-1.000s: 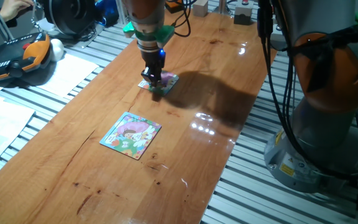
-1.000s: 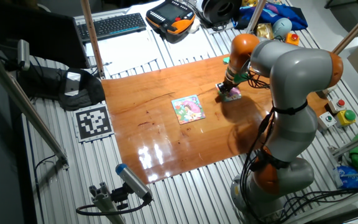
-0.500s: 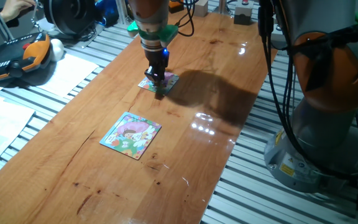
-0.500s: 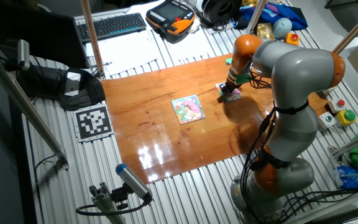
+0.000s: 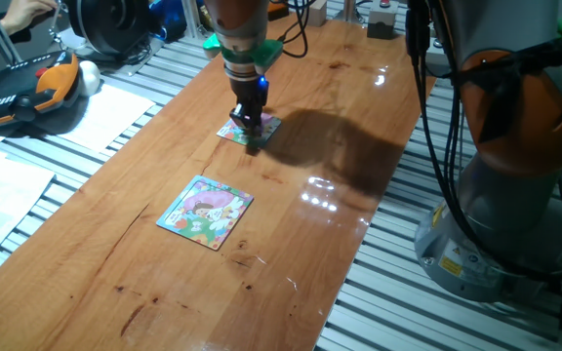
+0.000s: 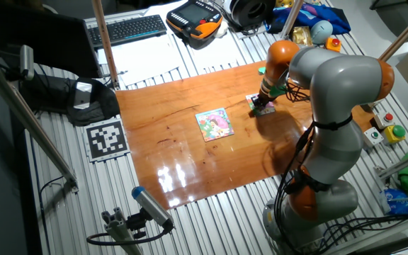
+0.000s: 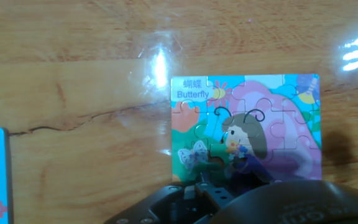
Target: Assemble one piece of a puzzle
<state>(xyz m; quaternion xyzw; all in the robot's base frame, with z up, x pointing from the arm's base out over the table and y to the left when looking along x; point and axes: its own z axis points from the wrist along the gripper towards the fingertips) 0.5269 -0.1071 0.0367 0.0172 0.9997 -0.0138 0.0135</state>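
Pink, green and white, the puzzle [image 7: 253, 118] lies flat on the wooden table [image 5: 115, 263], and the gripper [image 5: 252, 142] hangs right over its near edge with the fingertips down at, or almost at, the picture surface. From where I stand I cannot tell whether the jaws are parted or closed. The hand view shows only the dark housing and parts of the fingers along its bottom edge, and both side cameras are too far off to show the fingers apart. I also cannot pick out the piece. It may be pinched between the fingers, under them, or already seated, since the pictured face looks nearly whole apart from the corner hidden by the hand. That hidden spot is where I would worry. If the piece is going in there, a slight misalignment would leave its knobs riding on top of the neighbours rather than dropping in. Pressing on it then could pop adjoining pieces up. The puzzle is thin and sits loose on glossy wood, so any sideways push could slide or turn it. The larger puzzle [image 5: 208, 212] is well apart, so I see little danger to it.
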